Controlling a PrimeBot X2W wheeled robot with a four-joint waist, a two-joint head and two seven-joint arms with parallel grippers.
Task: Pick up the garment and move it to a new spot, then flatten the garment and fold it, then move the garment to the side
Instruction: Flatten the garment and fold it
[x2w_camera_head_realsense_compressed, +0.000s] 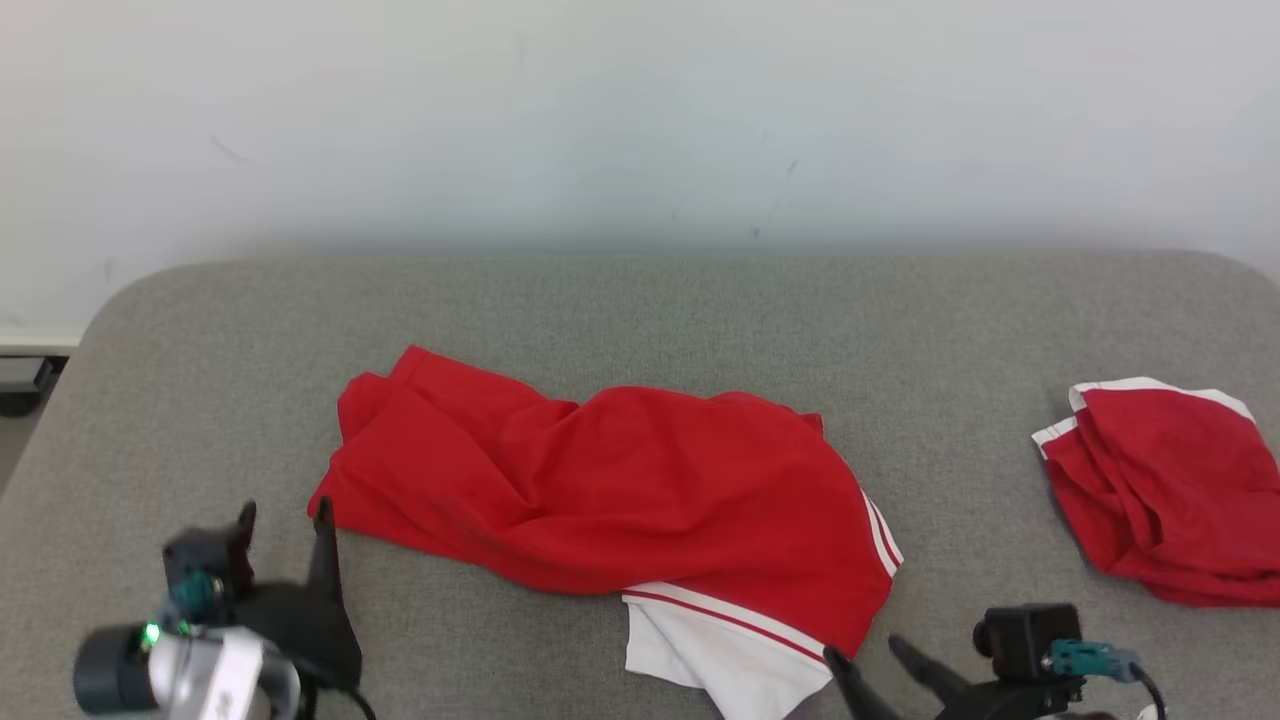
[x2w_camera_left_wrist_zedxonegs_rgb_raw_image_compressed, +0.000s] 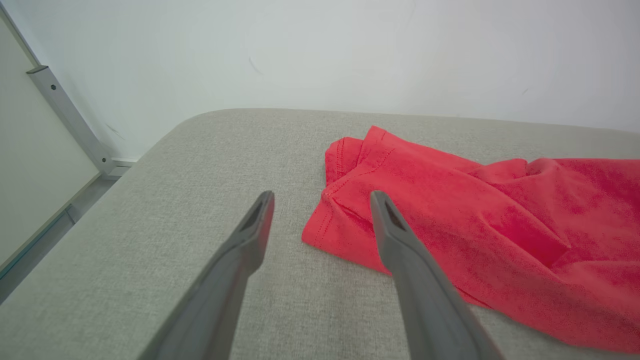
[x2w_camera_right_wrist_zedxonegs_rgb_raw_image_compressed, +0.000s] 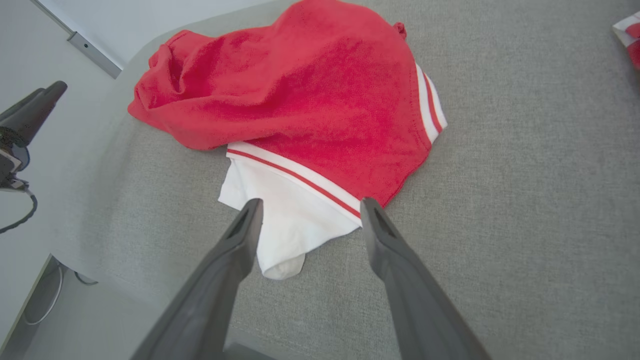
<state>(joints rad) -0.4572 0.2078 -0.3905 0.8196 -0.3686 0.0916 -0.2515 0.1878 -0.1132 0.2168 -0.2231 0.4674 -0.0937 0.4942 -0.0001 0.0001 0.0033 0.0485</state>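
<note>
The left gripper (x2w_camera_head_realsense_compressed: 285, 510) hovers near the grey padded surface's (x2w_camera_head_realsense_compressed: 200, 400) front left corner. Its fingers are spread wide and hold nothing, with the garment's (x2w_camera_head_realsense_compressed: 620, 480) left end just beside the right finger. The crumpled red garment lies mid-surface, its long axis running left to right. The right gripper (x2w_camera_head_realsense_compressed: 862, 648), equally wide and empty, sits at the front edge, tips at the white striped hem. Each arm is near its own end. A second red garment (x2w_camera_head_realsense_compressed: 1170, 490) sits at the right edge. No writing is readable.

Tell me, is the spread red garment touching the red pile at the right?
Apart. Head view shows bare grey cushion between the garment and the pile.
</note>
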